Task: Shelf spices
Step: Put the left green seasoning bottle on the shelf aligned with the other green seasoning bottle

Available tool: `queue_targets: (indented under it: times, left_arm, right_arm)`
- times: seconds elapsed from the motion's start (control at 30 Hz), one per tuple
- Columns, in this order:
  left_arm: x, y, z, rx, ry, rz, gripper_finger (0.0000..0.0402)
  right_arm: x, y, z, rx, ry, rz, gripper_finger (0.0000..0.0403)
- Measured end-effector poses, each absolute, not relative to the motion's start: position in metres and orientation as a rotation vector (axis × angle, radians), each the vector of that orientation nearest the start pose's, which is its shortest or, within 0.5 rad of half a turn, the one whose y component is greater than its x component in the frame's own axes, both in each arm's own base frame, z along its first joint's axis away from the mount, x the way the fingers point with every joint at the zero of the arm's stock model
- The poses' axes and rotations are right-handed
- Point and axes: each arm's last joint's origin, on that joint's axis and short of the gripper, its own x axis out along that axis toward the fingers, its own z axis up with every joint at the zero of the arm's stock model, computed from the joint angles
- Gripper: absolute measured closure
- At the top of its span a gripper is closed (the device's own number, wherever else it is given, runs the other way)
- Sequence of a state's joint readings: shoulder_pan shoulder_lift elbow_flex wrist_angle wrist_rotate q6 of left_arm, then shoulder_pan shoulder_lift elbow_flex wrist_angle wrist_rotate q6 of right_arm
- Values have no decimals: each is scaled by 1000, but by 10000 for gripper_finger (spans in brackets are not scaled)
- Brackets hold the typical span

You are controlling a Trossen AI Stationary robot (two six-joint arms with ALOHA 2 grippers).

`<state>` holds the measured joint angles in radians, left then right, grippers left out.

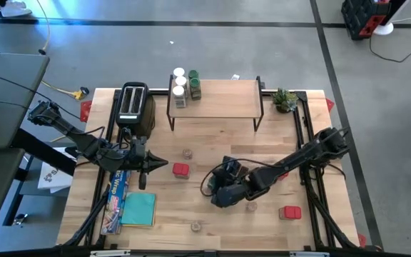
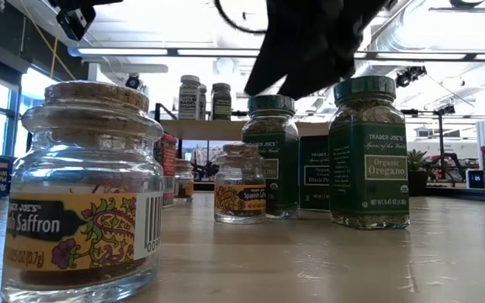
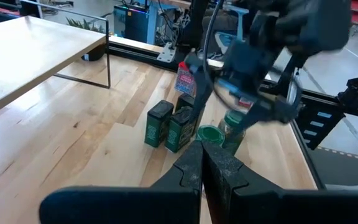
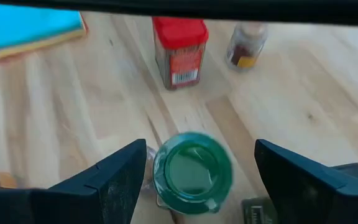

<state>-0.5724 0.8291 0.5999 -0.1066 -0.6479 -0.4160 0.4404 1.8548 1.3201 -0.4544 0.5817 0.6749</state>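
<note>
**Right gripper spread over a green-lidded jar mid-worktop**

The right gripper [image 4: 194, 171] hangs just above the cluster of spices in the middle of the worktop [image 1: 212, 143], its 2 fingers [image 4: 114, 180] spread wide on either side of a green-lidded jar [image 4: 192, 171]. In the right wrist view the lid sits squarely between the fingers with a clear gap on each side, so nothing is pinched; the pose looks like a line-up for a top-down grasp, centred so both fingers would meet the jar evenly. A red tin [image 4: 179, 53] and a small brown-topped clear jar [image 4: 246, 43] stand beyond it, well apart from the fingers.

The low view shows 2 green oregano jars [image 2: 369, 151] upright with the dark arm over them, and a cork-topped saffron jar [image 2: 87, 189] close to the camera.

The shelf [image 1: 216, 100], a wooden-topped riser at the back of the worktop beside the black toaster [image 1: 135, 107], carries only 5 jars at its left end [image 1: 184, 84]. Other spices stand scattered across the worktop, so by my judgement the task is at an early stage.

The left gripper [image 3: 202, 165] waits near the toaster with its fingers pressed together, holding nothing, clear of the right arm's reach.
</note>
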Motion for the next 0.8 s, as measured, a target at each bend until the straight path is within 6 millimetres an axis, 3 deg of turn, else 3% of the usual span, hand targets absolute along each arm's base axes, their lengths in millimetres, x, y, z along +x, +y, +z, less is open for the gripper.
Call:
queue_targets:
  times: [0.3,0.4,0.53,0.67,0.8]
  left_arm:
    - [160,-83,271,-221,255,130,401]
    - [160,-83,271,-221,255,130,401]
    - [160,-83,271,-221,255,130,401]
    - [160,-83,271,-221,255,129,401]
    - [161,-83,271,-222,254,130,401]
  right_arm:
    - [361,151,185,170,809,-430,116]
    - [362,150,186,186,797,-448,143]
    - [363,149,188,175,801,-440,208]
    - [374,145,206,101,793,-376,213]
    - [394,124,249,-71,773,-328,213]
